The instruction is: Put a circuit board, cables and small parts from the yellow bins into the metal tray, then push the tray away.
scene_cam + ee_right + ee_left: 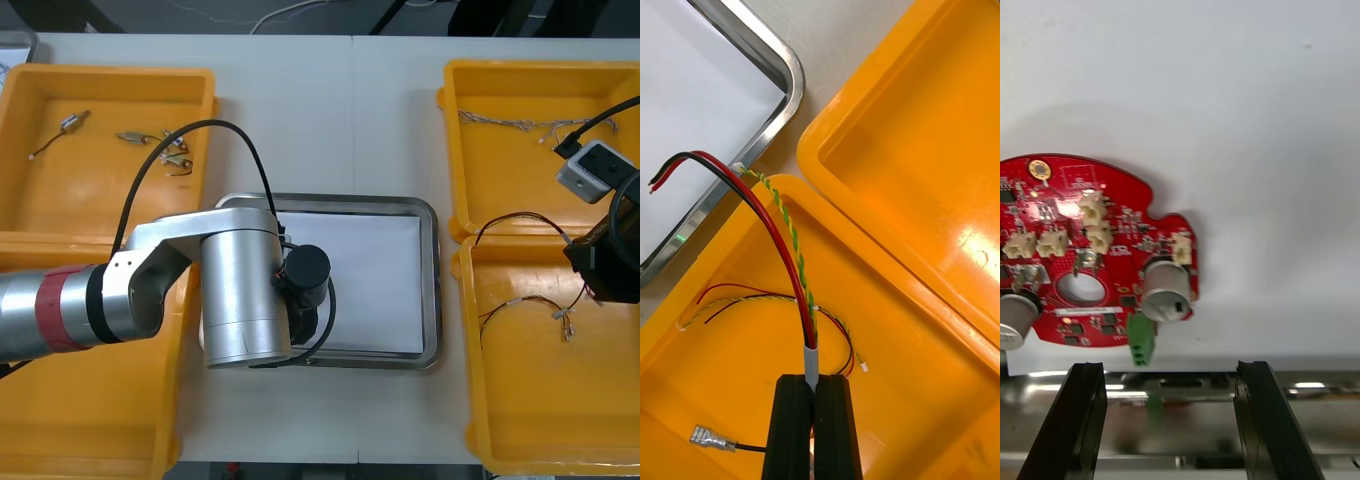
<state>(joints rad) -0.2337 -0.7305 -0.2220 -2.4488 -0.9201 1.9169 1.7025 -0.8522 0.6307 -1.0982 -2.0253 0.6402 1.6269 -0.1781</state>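
Front view: the left arm (pixel 240 290) reaches in over the left part of the metal tray (pixel 430 290), which is white inside. Its gripper is hidden beneath the wrist. The right arm (pixel 605 262) is at the right edge, above the seam between the two right yellow bins (pixel 540 420). Loose cables (pixel 530 305) lie in the near bin, just beside it. Small metal parts (pixel 150 138) sit in the far left bin, well apart from both arms. Right wrist view: the right gripper (pixel 814 379) is closed tight on a cable (pixel 771 225), red and black wires with a twisted yellow-green pair, pinched at its grey sleeve. The cable arches from the fingertips toward the tray's corner, above the bin floor. Left wrist view: the left gripper (pixel 1171 367) is wide open and holds nothing, with its fingertips over the tray's shiny rim. The red circuit board (pixel 1097 255) lies flat on the white lining just beyond the fingertips, nearer one finger than the other, not between them.
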